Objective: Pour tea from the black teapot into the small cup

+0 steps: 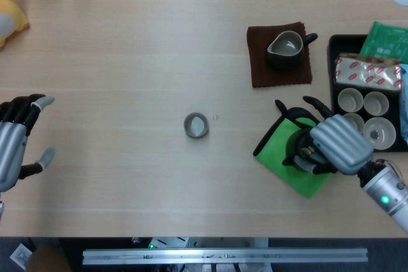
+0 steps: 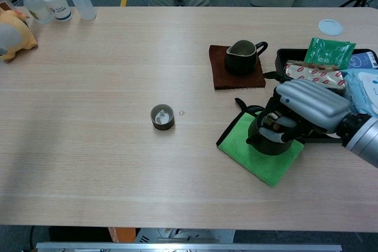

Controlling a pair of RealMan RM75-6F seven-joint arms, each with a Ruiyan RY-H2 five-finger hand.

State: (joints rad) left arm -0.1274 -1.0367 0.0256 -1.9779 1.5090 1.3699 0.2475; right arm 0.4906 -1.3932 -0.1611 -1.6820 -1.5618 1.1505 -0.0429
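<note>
Currently the right hand (image 2: 301, 110) grips the black teapot (image 2: 273, 137) upright on the green cloth (image 2: 260, 160), apparently parking it, right of the small cup (image 2: 162, 116); left hand (image 1: 16, 141) idles, fingers spread.

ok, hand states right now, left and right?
Left hand: open, holding nothing.
Right hand: fingers closed on the black teapot, over the green cloth.

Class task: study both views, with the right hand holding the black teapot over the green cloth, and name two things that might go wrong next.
1. The right hand holds the black teapot on the soft green cloth; on release it might settle tilted or tip.
2. The black tray of cups lies close beside that hand, so pulling away could knock them.
</note>
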